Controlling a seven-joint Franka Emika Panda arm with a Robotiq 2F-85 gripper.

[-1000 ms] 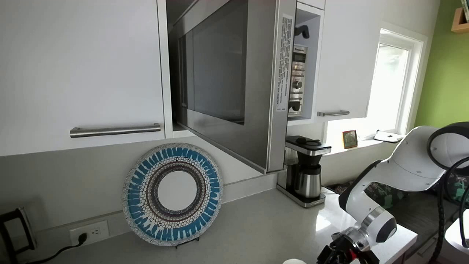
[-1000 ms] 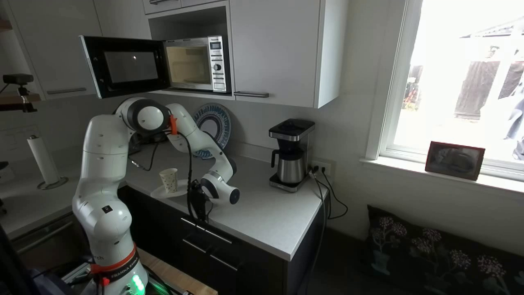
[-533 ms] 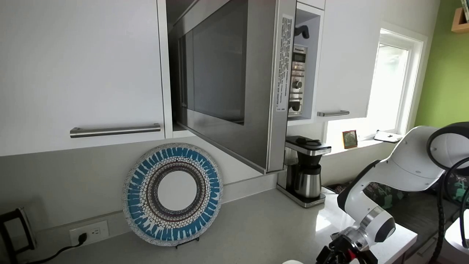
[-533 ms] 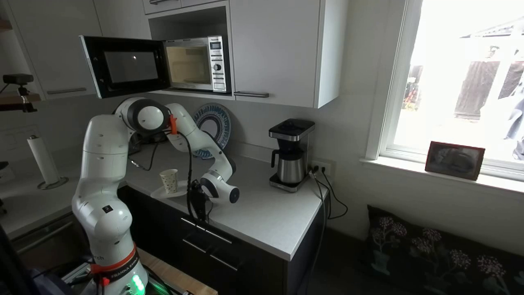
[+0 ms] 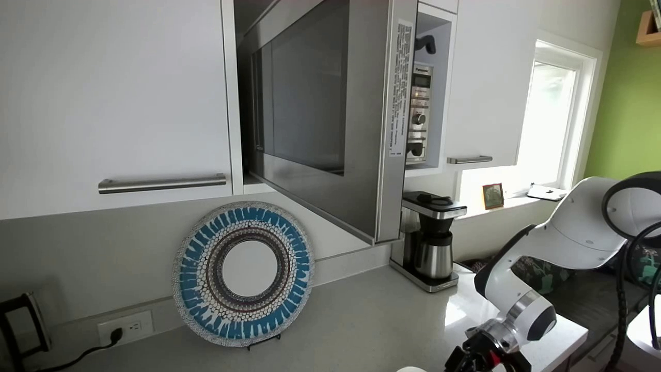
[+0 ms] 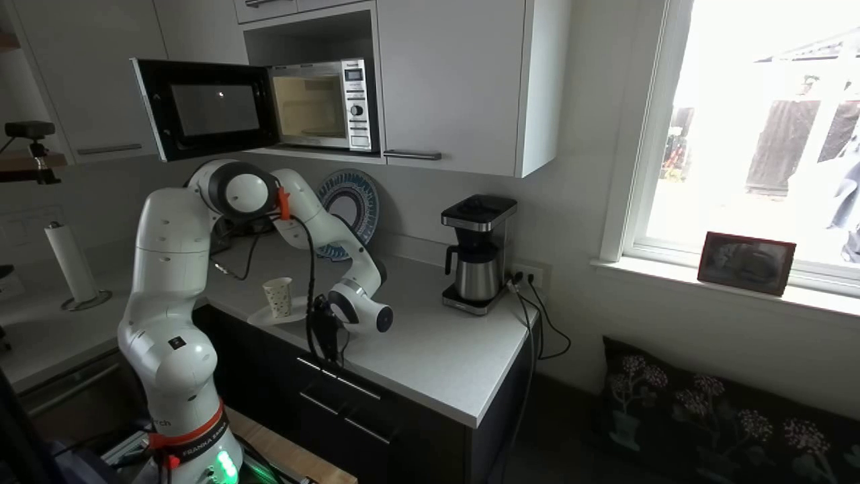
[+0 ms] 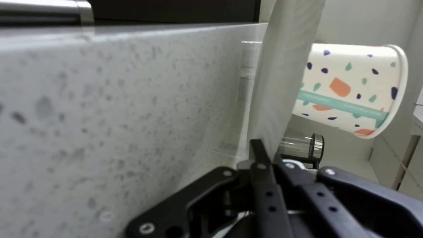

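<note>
Gripping plate; "Panasonic" on microwave

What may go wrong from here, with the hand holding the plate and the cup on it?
1. The hand grips the plate only at its rim, so the plate may tip and the cup standing on it could slide or topple.
2. The plate is close to the front edge of the counter, so the cup might fall off.
3. The arm, if raised, might knock the open microwave door.
</note>
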